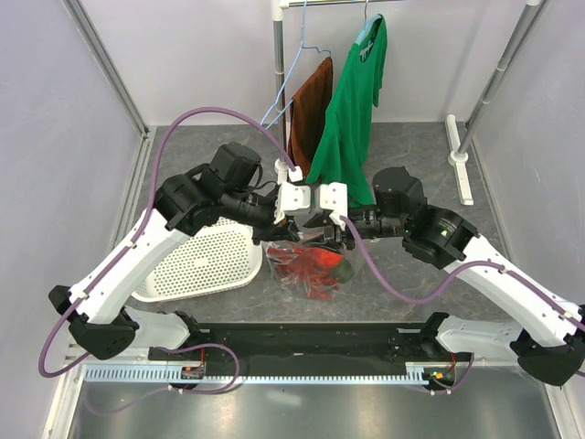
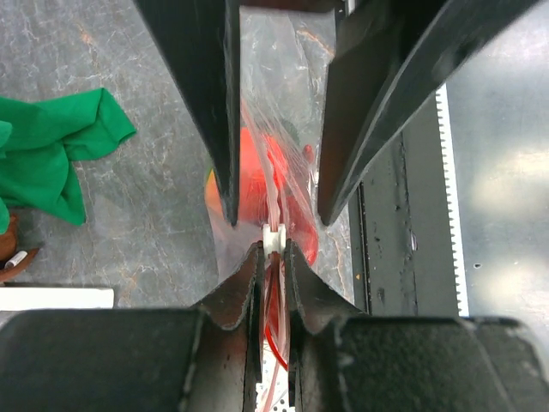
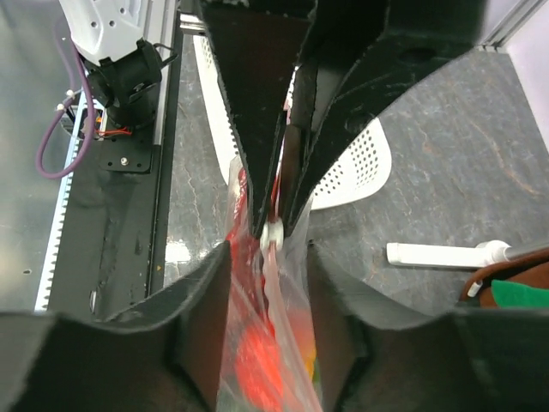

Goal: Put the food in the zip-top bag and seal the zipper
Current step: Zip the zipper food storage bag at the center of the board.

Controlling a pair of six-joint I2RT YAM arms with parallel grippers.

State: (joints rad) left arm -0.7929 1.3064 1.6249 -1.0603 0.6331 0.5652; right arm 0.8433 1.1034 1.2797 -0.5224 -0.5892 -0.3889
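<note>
The zip-top bag (image 1: pixel 306 270) hangs between both grippers just above the table, with the red lobster (image 1: pixel 317 261) and a green piece (image 1: pixel 344 268) inside. My left gripper (image 1: pixel 306 219) is shut on the zipper, the pink strip (image 2: pixel 275 296) at the bag's mouth. A white slider (image 2: pixel 273 239) sits right at its fingertips. My right gripper (image 1: pixel 327 224) faces it, jaws apart, straddling the same pink strip (image 3: pixel 279 287) without pinching it. The right wrist view shows red food (image 3: pixel 257 360) under the right gripper (image 3: pixel 268 253). Grapes and tomato cannot be told apart.
A white perforated basket (image 1: pixel 206 261) lies on the table left of the bag. A green shirt (image 1: pixel 352 119) and a brown cloth (image 1: pixel 311 114) hang from a rack behind the grippers. The rack's white foot (image 1: pixel 459 155) lies at the back right. The black rail (image 1: pixel 302 338) runs along the near edge.
</note>
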